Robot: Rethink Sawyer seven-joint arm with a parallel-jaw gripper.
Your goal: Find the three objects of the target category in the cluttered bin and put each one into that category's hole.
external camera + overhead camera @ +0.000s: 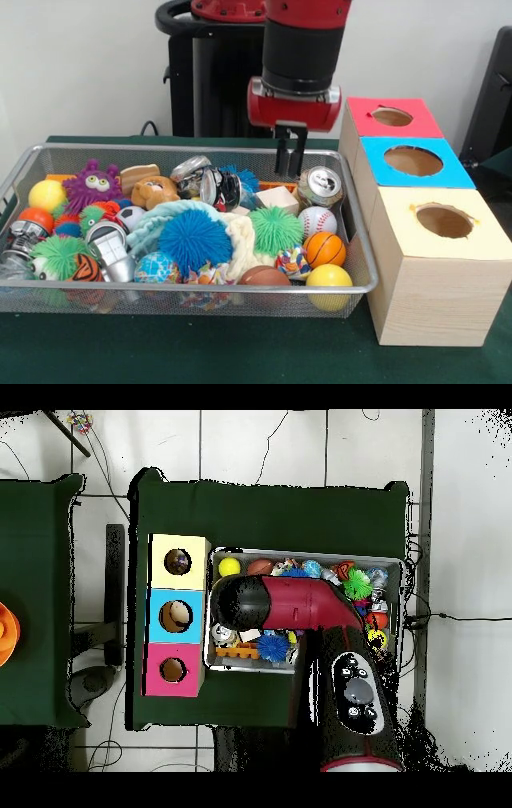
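A wire mesh bin [200, 149] holds a dense pile of toys. In it are a baseball [317, 222], a basketball [325, 249], a yellow ball [329, 280], a brown football [264, 277] and a soda can [320, 186]. There are also crushed cans [220, 190], green [275, 230] and blue [194, 240] spiky balls and a wood block [278, 198]. My gripper [290, 156] hangs above the bin's back right part, just left of the soda can, holding nothing that I can see. In the overhead view the arm [290, 604] hides it.
Three wooden boxes with round holes stand in a row beside the bin: red top [416, 108], blue top [376, 156], yellow top [480, 236]. From overhead the row runs yellow [160, 549], blue [158, 602], red [157, 656]. Green cloth [240, 352] covers the table.
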